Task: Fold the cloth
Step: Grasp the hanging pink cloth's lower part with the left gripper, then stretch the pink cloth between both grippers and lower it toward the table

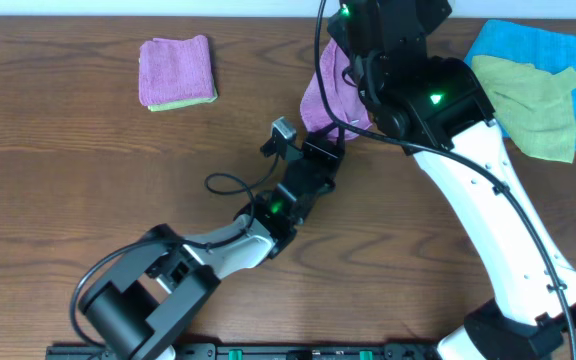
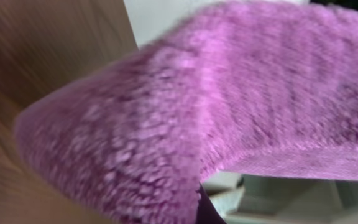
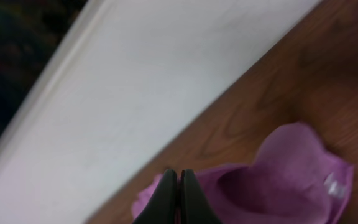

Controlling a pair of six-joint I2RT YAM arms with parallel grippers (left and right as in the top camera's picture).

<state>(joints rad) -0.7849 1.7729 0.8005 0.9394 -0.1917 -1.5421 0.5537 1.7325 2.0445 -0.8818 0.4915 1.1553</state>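
Overhead, we see the cloth point(image 1: 326, 95) near the far edge of the table point(image 1: 88, 170), right of centre; much of it is hidden under the right arm, and what shows is a bunched purple strip running from the arm's head down toward the left gripper point(image 1: 326, 138). That gripper meets the cloth's near edge; its jaws are closed, and we take them to be clamped on the cloth. In the left wrist view the purple pile fills over half the picture, blurred and very close; one edge is raised, with a gap under it; the fingers themselves we cannot make out there.

In the right wrist view the right gripper point(image 3: 179, 182) has its two dark fingers pressed together; the cloth starts right at their tips and spreads to either side, so it looks pinched between them. The rest of it sags in a loose fold over the brown wood, with a small white tag point(image 3: 333, 185) near its right edge; behind lies a broad white surface point(image 3: 166, 74).

Elsewhere on the table, well to the left, a folded purple towel point(image 1: 176, 68) rests on a green one; at the far right corner a yellow-green cloth point(image 1: 533, 105) lies crumpled on a larger blue cloth point(image 1: 558, 45).
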